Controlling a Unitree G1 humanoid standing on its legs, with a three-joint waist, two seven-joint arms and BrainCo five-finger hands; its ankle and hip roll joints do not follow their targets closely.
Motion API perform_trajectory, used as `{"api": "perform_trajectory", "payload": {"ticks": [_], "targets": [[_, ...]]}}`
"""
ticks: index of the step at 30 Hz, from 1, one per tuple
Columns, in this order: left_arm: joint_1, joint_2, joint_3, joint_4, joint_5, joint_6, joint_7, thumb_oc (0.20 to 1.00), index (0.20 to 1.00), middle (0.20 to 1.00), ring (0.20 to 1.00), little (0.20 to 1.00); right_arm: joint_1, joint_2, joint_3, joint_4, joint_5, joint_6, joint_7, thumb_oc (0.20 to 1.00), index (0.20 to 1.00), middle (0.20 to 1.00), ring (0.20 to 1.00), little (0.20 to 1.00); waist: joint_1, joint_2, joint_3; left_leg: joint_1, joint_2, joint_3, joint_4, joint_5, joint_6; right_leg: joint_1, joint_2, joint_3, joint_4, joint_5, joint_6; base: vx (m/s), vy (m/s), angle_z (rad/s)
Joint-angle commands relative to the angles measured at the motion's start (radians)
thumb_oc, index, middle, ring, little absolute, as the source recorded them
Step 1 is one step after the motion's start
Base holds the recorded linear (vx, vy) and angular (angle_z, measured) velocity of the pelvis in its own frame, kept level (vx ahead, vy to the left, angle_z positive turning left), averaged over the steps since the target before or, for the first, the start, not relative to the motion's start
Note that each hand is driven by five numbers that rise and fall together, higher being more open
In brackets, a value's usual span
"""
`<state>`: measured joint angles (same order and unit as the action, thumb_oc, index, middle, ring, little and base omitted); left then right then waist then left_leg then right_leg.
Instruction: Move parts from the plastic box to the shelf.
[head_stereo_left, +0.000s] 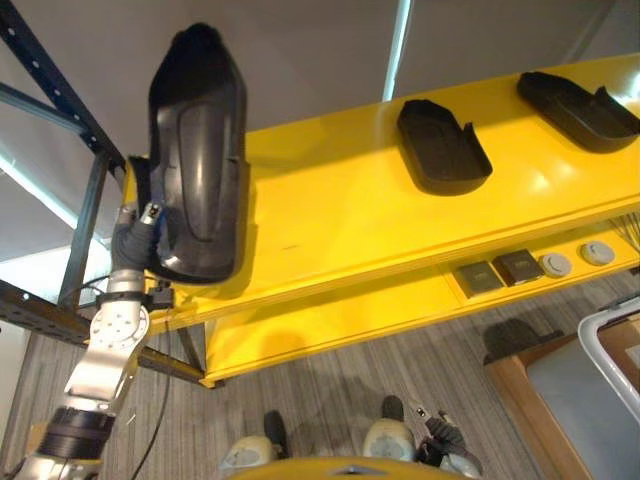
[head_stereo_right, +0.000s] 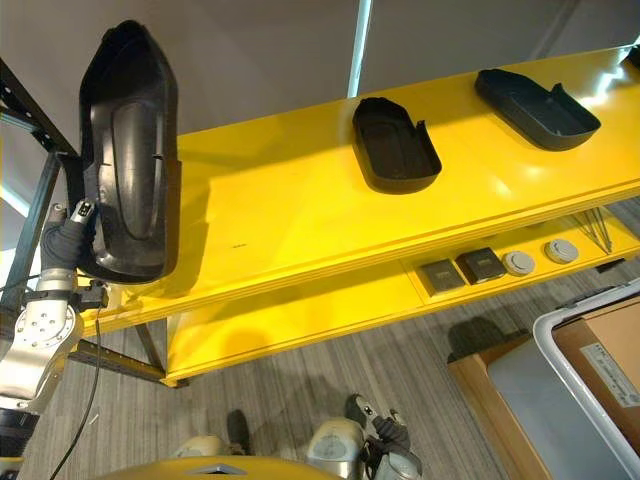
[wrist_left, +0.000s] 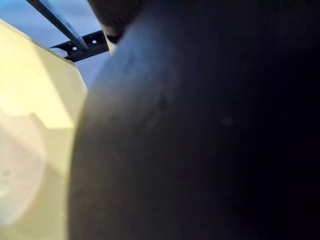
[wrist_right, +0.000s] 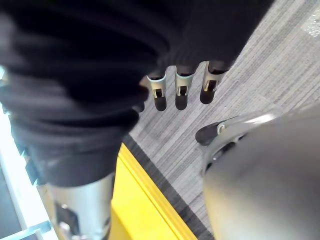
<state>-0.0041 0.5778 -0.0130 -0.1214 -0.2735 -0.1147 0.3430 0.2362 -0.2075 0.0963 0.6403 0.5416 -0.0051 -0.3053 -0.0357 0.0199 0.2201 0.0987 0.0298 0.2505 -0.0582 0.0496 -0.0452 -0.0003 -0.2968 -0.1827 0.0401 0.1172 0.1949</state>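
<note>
Left hand (head_stereo_left: 140, 235) props a black part (head_stereo_left: 197, 150) upright over the yellow shelf (head_stereo_left: 340, 210), grip hidden behind it; right hand (wrist_right: 177, 92) hangs with fingers relaxed.

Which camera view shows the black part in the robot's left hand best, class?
The right eye view: the black part shows whole, upright above the yellow shelf. The left eye view shows it similarly; the left wrist view gives a dark close-up; left hand mostly hidden.

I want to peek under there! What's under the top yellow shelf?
Under the top yellow shelf sits a lower shelf holding two dark square parts and two round grey parts. The top shelf covers whatever lies farther back.
</note>
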Motion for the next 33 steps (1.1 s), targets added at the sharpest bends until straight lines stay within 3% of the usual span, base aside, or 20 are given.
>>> {"api": "perform_trajectory", "payload": {"ticks": [1,3,5,8,16,21,33], "targets": [[-0.034,-0.006,0.048,-0.052,0.013,-0.018,0.001,0.200,0.200,0.200,0.200,0.200,-0.008,-0.054,0.015,-0.059,-0.051,-0.028,0.012,1.000,1.000,1.000,1.000,1.000,0.007,0.003,-0.049,-0.074,0.073,-0.042,0.071,-0.038,-0.004,-0.003,0.044,-0.010,0.034,-0.068,-0.003,0.04,-0.054,0.02],[-0.079,0.008,0.017,-0.019,0.120,0.057,0.028,0.200,0.200,0.200,0.200,0.200,-0.014,-0.078,0.015,-0.059,-0.037,-0.014,0.004,1.000,1.000,1.000,1.000,1.000,0.004,-0.007,-0.056,-0.086,0.086,-0.045,0.071,-0.029,-0.012,0.008,0.061,-0.005,0.012,-0.071,-0.009,0.02,-0.081,-0.02],[-0.118,0.040,0.014,0.012,0.133,0.110,0.033,0.200,0.200,0.200,0.200,0.200,-0.017,-0.096,0.009,-0.060,-0.027,0.000,0.004,1.000,1.000,1.000,1.000,1.000,-0.003,-0.008,-0.058,-0.088,0.095,-0.041,0.068,-0.022,-0.017,0.012,0.069,-0.003,0.009,-0.076,-0.012,0.04,-0.051,0.02],[-0.222,0.099,-0.015,0.127,0.081,0.284,0.043,0.200,0.200,0.200,0.200,0.200,-0.013,-0.124,0.002,-0.062,-0.039,0.034,0.022,1.000,1.000,1.000,1.000,1.000,-0.031,-0.004,-0.064,-0.088,0.110,-0.030,0.070,-0.012,-0.026,0.015,0.081,0.011,0.008,-0.083,-0.014,0.06,-0.041,-0.01],[-0.582,0.191,-0.163,0.704,-0.022,0.468,0.071,0.200,0.200,0.200,0.200,0.200,-0.018,-0.202,0.030,-0.059,-0.089,0.100,0.088,1.000,1.000,1.000,1.000,1.000,-0.129,0.019,-0.071,-0.088,0.134,0.033,0.078,-0.002,-0.039,-0.016,0.099,0.056,0.023,-0.092,-0.017,0.05,0.023,-0.12],[-0.727,0.158,-0.216,0.967,-0.070,0.517,0.083,0.200,0.200,0.200,0.200,0.200,-0.047,-0.234,0.066,-0.001,-0.083,0.068,0.119,1.000,1.000,1.000,1.000,1.000,-0.176,0.015,-0.054,-0.100,0.144,0.053,0.083,-0.003,-0.045,-0.037,0.113,0.091,0.018,-0.095,-0.023,-0.03,0.003,-0.23],[-0.712,0.114,-0.250,1.140,0.011,0.596,0.085,0.200,0.200,0.200,0.200,0.200,-0.057,-0.226,0.091,0.027,-0.090,0.043,0.126,1.000,1.000,1.000,1.000,1.000,-0.193,0.003,-0.055,-0.086,0.150,0.068,0.085,-0.007,-0.048,-0.020,0.120,0.108,-0.004,-0.093,-0.026,0.01,-0.012,-0.06]]}}
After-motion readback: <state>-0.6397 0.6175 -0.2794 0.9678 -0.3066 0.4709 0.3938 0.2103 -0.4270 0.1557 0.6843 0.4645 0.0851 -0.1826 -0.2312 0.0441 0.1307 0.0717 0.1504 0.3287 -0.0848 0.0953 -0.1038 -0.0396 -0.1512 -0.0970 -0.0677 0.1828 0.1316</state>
